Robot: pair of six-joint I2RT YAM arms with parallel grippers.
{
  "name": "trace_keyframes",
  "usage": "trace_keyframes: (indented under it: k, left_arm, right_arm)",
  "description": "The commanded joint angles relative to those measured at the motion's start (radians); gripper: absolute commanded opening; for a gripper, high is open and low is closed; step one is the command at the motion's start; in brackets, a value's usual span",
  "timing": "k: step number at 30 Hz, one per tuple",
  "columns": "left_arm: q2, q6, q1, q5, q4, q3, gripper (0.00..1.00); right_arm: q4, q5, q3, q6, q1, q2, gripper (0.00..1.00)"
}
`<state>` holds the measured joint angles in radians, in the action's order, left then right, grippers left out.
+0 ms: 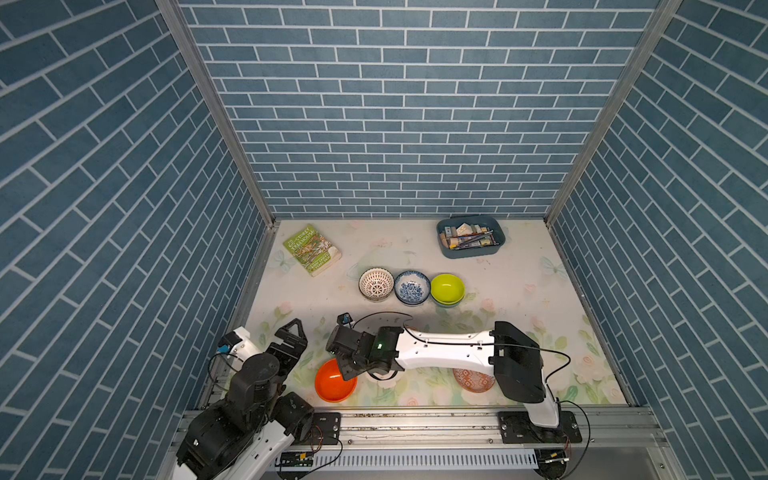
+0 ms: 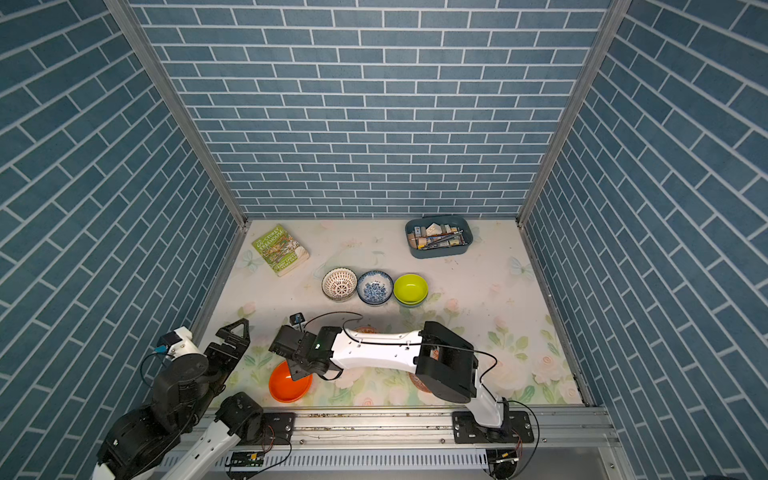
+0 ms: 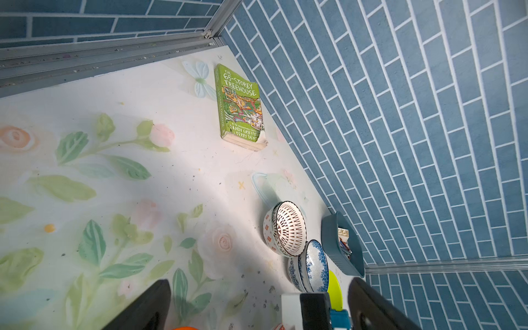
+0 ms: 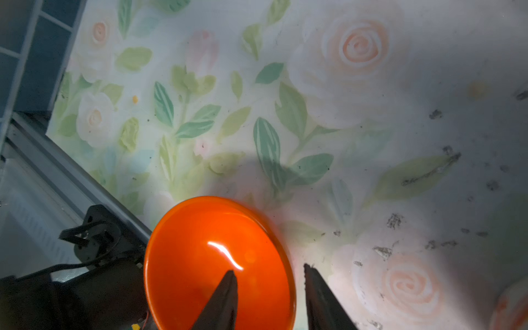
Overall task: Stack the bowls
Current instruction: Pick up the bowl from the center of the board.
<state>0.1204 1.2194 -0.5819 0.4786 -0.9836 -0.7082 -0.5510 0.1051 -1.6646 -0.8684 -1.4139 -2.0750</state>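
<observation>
While the right gripper [image 4: 268, 270], jaws parted, straddled the rim of the glossy orange round bowl [image 4: 200, 251], the left gripper [image 1: 293, 341] hung open nearby.

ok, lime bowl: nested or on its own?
Nested. Lime bowl sits inside a blue bowl; its rim shows beneath in both top views.

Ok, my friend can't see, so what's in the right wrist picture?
A shiny orange bowl sits on a flowery table. The right hand has its two dark fingers apart, one over the bowl's inside and one just outside its rim.
</observation>
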Motion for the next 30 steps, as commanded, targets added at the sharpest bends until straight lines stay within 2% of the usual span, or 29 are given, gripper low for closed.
trace_keyframes:
  k: [1,7,11,16,17,20,26,30]
  left_arm:
    - [-0.007,0.001,0.001,0.020,-0.041,0.004,1.00]
    - [-0.001,-0.011,0.001,0.017,-0.028,0.006,1.00]
    - [0.004,-0.019,0.001,0.011,-0.017,0.010,1.00]
    - [0.024,-0.024,0.001,0.004,-0.001,0.014,1.00]
    - [0.029,-0.024,0.001,-0.001,0.005,0.017,1.00]
    - [0.043,-0.053,0.001,-0.010,0.021,0.023,1.00]
    - [0.067,-0.087,0.001,-0.046,0.077,0.046,1.00]
    - [0.078,-0.131,0.001,-0.085,0.149,0.061,1.00]
  right_arm:
    - [-0.077,0.018,-0.046,-0.035,-0.008,-0.040,0.42]
    - [-0.113,0.016,-0.077,-0.038,-0.015,-0.084,0.40]
    - [-0.121,0.020,-0.078,-0.040,-0.015,-0.091,0.35]
    - [-0.130,0.029,-0.069,-0.041,-0.016,-0.089,0.15]
    - [-0.133,0.032,-0.065,-0.041,-0.015,-0.085,0.09]
    - [-0.140,0.048,-0.057,-0.041,-0.014,-0.067,0.00]
    - [-0.151,0.088,-0.007,-0.041,-0.005,0.011,0.00]
    - [-0.151,0.125,0.067,-0.044,0.012,0.119,0.00]
